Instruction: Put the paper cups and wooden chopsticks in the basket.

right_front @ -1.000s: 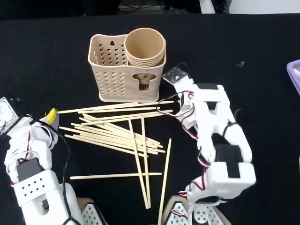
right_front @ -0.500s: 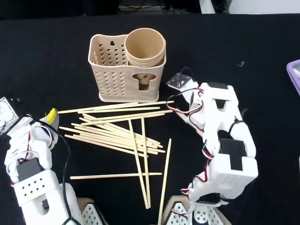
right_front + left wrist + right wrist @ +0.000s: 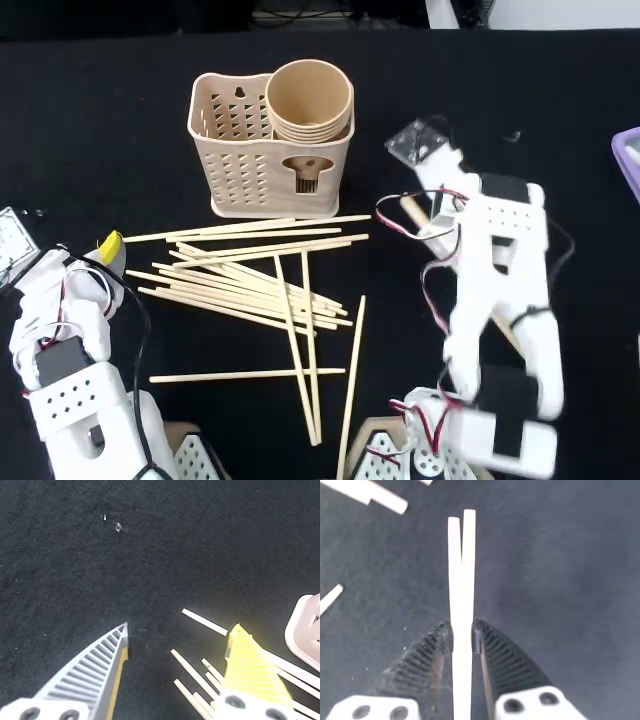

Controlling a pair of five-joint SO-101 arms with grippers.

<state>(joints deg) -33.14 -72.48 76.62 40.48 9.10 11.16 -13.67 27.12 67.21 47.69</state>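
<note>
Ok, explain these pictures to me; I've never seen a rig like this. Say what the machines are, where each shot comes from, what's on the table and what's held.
The machines are two small white robots, a left arm and a right arm, at a black table. One picture looks down from a fixed camera above; the other two come from a camera on each arm's wrist, looking along its end effector. On the table stands a beige basket with a stack of paper cups in one compartment; loose wooden chopsticks lie scattered in front of it. The left end effector is open and empty. The right end effector is shut on a pair of chopsticks.
</note>
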